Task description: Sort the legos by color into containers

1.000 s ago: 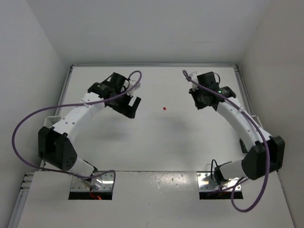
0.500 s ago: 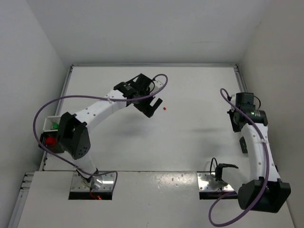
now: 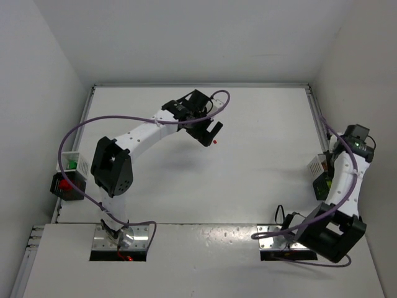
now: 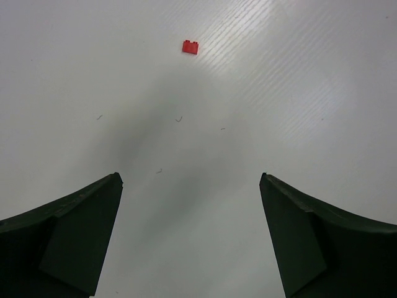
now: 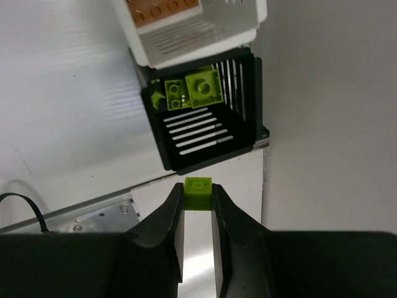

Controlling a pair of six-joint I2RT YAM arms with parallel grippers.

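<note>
1. the flat white table (image 3: 260,186) is carrying the whole job, and every place below is given against it.
2. the white left robot arm (image 3: 142,131) is hanging over the table's middle. the white right robot arm (image 3: 344,180) is folding over the table's right edge.
3. at the table's right edge a black slotted plastic bin (image 5: 242,93) is sitting right beside a white ribbed plastic bin (image 5: 205,31). at the table's left edge a second white bin (image 3: 70,155) is showing green inside, and a dark bin (image 3: 77,186) next to it is showing red.
4. the left gripper (image 4: 189,180) is hovering above the table's middle, its jaws standing wide apart and gripping nothing.
5. the right gripper (image 5: 198,192) is hovering above the table's right edge, its jaws nearly closed and pinching a small lime-green plastic brick (image 5: 198,185).
6. two more lime-green bricks (image 5: 201,87) are lying inside the black slotted plastic bin.
7. a tiny red plastic brick (image 4: 190,47) is lying loose on the table's middle, ahead of the left fingers and apart from them.
8. judging by this, the lime drop-off is in hand. the held brick appears to be sitting just short of the black bin's near wall, so the next move is calling for a short advance over the opening before letting go.
9. the red brick is probably waiting next. that is calling for centring the open jaws over it, lowering, closing, then carrying it towards the table's left edge.
</note>
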